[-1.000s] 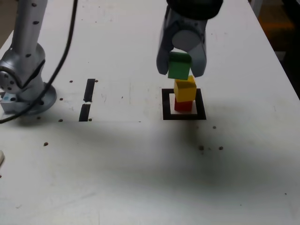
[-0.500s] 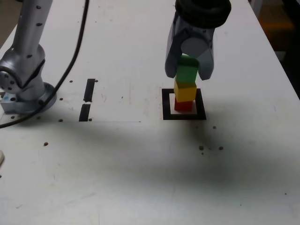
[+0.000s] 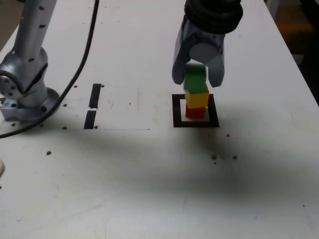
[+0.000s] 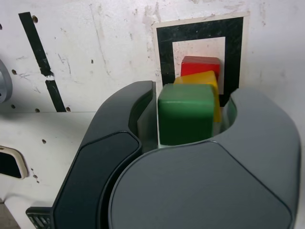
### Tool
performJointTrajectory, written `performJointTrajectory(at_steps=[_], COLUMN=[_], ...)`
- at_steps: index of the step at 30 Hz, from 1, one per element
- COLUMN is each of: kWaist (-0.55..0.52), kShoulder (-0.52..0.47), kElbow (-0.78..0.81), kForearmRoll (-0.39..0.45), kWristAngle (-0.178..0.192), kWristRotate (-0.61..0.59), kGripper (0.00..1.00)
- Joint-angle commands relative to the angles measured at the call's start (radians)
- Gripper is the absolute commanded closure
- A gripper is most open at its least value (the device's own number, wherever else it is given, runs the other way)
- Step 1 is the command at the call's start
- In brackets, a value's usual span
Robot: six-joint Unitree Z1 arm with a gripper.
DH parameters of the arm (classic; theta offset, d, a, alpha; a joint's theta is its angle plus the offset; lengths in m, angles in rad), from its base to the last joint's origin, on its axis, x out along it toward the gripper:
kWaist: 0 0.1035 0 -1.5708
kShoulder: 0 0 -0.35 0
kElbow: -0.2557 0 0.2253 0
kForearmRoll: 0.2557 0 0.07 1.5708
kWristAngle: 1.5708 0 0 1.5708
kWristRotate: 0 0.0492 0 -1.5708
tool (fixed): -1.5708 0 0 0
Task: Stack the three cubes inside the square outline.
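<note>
In the upper middle of the exterior view, the green cube (image 3: 195,78) sits on the yellow cube (image 3: 197,98) and the red cube (image 3: 195,112), inside the square outline (image 3: 195,123). The gripper (image 3: 198,79) stands directly above, its jaws slightly parted around the green cube; I cannot tell if they grip it.

Table (image 3: 149,189): you have a white, scuffed top with small dark specks
Square outline (image 3: 177,113): flat on it, near the middle of the exterior view
Red cube (image 3: 195,112): sits inside that outline
Tape strips (image 3: 92,105): two short black ones, end to end
Arm base (image 3: 27,102): near the table's edge at the exterior view's left
</note>
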Motion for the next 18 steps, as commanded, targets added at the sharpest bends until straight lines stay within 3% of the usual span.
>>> performJointTrajectory(at_steps=[1, 6, 18], kWaist=[0.002, 0.002, 0.002], kShoulder=[0.001, 0.000, -0.046], kElbow=[0.002, 0.005, 0.030], kForearmRoll=[-0.002, -0.005, -0.005], kWristAngle=[-0.003, -0.009, 0.002], kWristRotate=[0.001, 0.001, -0.005], kGripper=[0.08, 0.02, 0.01])
